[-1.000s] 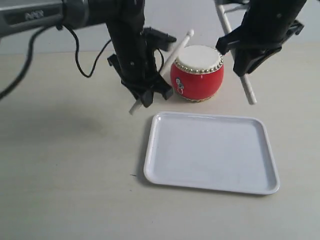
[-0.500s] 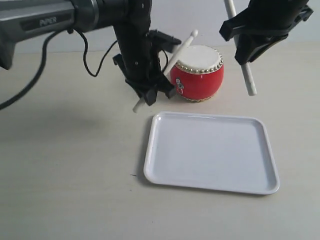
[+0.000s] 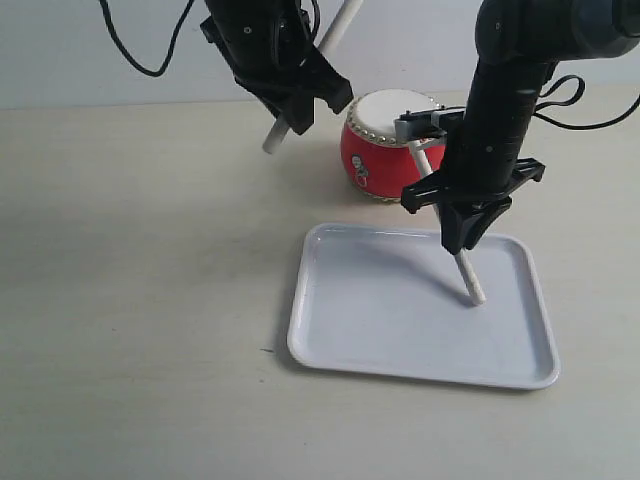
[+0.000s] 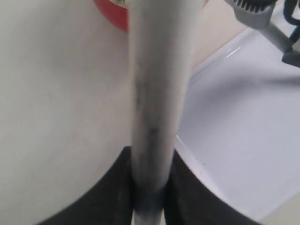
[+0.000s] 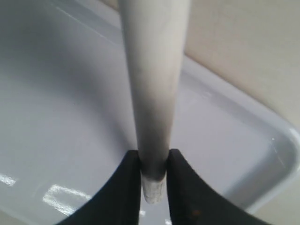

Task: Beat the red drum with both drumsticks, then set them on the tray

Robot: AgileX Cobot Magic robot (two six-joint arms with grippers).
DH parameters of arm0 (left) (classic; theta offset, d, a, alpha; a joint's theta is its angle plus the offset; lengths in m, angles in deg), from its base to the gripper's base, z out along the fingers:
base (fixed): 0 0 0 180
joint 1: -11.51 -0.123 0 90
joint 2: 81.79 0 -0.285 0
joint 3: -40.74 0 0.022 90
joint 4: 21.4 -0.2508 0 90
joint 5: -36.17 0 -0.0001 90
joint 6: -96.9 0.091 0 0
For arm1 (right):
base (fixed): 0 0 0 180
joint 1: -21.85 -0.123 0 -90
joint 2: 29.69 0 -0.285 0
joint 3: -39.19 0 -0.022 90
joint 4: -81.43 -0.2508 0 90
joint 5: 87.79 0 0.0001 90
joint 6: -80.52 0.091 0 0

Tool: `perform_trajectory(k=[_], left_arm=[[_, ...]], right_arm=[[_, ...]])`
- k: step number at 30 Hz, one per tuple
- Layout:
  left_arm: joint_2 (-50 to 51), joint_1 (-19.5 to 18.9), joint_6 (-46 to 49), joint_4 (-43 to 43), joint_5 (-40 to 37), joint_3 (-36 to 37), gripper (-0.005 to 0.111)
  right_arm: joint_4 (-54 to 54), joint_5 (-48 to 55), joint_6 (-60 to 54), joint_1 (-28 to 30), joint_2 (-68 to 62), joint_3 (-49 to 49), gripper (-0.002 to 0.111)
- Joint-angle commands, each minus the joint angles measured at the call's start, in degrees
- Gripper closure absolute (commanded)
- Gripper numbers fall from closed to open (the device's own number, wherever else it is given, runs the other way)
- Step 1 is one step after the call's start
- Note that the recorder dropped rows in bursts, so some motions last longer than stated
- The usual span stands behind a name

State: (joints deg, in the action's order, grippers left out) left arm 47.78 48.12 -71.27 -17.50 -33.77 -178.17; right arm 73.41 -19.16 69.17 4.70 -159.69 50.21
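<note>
The drum [image 3: 372, 160] sits just behind the tray [image 3: 380, 320]. The right gripper [image 3: 460, 228] clamps one stick [image 3: 468, 282], tip apparently touching the drum: a beat is underway. Next, lay it flat and release. The left gripper [image 3: 298, 110] grips the other stick [image 3: 274, 138], raised beside the drum.

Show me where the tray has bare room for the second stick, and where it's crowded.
The tray is bare across its left half, from the left rim to the stick in the right claw. Its near edge is also bare. Crowded: the far right part, between that claw and the drum.
</note>
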Motion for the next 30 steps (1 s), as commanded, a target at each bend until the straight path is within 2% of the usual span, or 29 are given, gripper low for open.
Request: perform_trajectory(k=[1, 8, 13, 20, 30], left_arm=[[3.97, 0.28, -0.36, -0.3, -0.02, 0.88, 0.107], [14.82, 0.28, 0.99, -0.3, -0.02, 1.49, 0.107], [16.73, 0.28, 2.37, -0.54, -0.02, 1.34, 0.107], [10.77, 0.04, 1.17, -0.82, -0.02, -0.53, 0.107], [-1.33, -0.7, 1.69, -0.94, -0.02, 0.99, 0.107]], right_arm=[[0.07, 0.19, -0.58, 0.18, 6.35, 0.19, 0.108], [0.07, 0.41, -0.32, 0.18, 19.28, 0.19, 0.108], [0.07, -0.62, -0.32, 0.18, 24.77, 0.19, 0.108], [0.29, 1.03, -1.07, 0.18, 26.43, 0.19, 0.108], [2.61, 1.33, -9.39, 0.18, 22.16, 0.08, 0.108]])
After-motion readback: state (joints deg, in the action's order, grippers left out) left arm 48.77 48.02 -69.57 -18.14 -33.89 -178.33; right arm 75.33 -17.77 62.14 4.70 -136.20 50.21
